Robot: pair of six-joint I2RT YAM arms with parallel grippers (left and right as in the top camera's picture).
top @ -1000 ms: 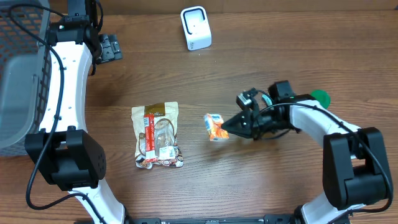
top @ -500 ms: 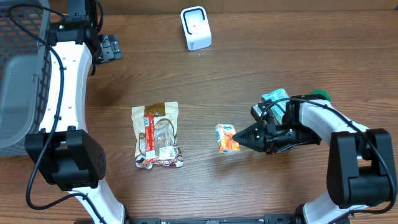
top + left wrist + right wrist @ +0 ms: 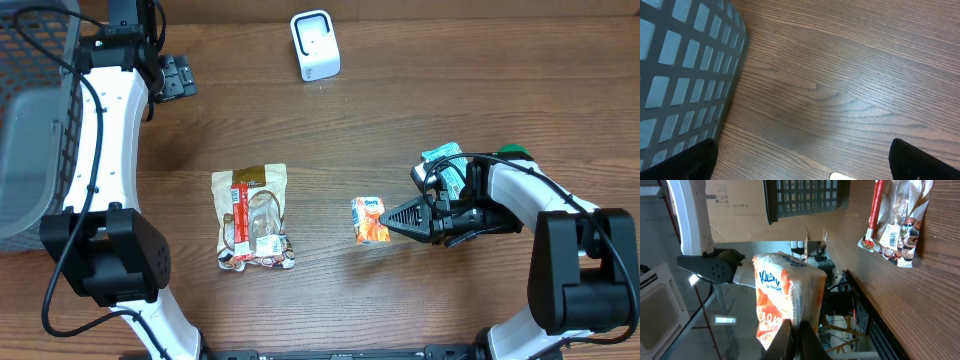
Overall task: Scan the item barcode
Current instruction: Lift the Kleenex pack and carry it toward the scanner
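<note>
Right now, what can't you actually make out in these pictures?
- Barcode on the small orange-and-white tissue pack: not visible in the overhead or right wrist view; the right gripper covers one end.
- Teal packet: overhead, mostly hidden under the right arm.
- Grey mesh basket: cut off by the overhead's left edge.
- Print on the clear snack bag: too small, overhead.

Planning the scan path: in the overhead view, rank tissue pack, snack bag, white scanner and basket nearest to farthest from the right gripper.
1. Tissue pack, held in the right gripper.
2. Snack bag, mid-table.
3. White scanner, far edge.
4. Basket, far corner.
</note>
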